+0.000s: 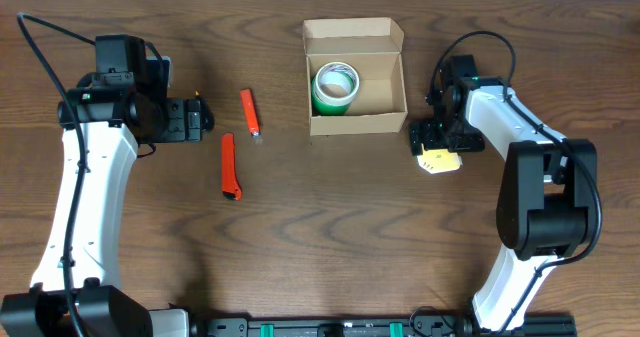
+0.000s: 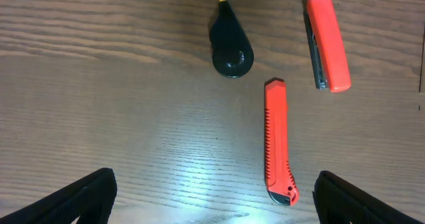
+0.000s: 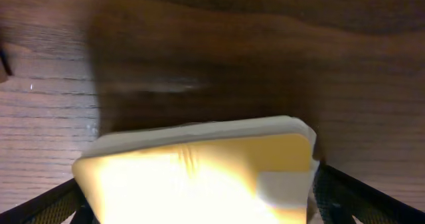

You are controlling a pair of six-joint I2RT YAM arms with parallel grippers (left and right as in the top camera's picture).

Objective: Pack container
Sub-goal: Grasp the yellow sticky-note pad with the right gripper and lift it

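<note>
Our read of the step: fetching the next item. The container (image 1: 356, 77) sits at 12 o'clock on the table (image 1: 300, 237) with its flap lid open toward 12. A green tape roll (image 1: 335, 87) is inside against the 9 o'clock wall, and the 3 o'clock half of the floor is bare.

The right gripper (image 1: 440, 142) has its jaws spread full, a finger on either side of the yellow notepad (image 3: 199, 177), just off the box's 4 o'clock corner. We can't tell whether the pads touch it, and we see no squeeze.

The left gripper (image 1: 203, 117) is also spread wide and empty, out at 9 o'clock. Near it are the orange stapler (image 1: 249, 112), the orange utility knife (image 1: 229, 165) and a small black teardrop item (image 2: 231, 51).

Next we'd close on the pad, lift it above the 3 o'clock wall, carry it toward 10 o'clock and release over the bare half.

The pad lies skewed to the box, so we'd square it or a corner may catch the rim. The gap to the wall is narrow, there's open wood at 6 o'clock, and the arms are well apart.
</note>
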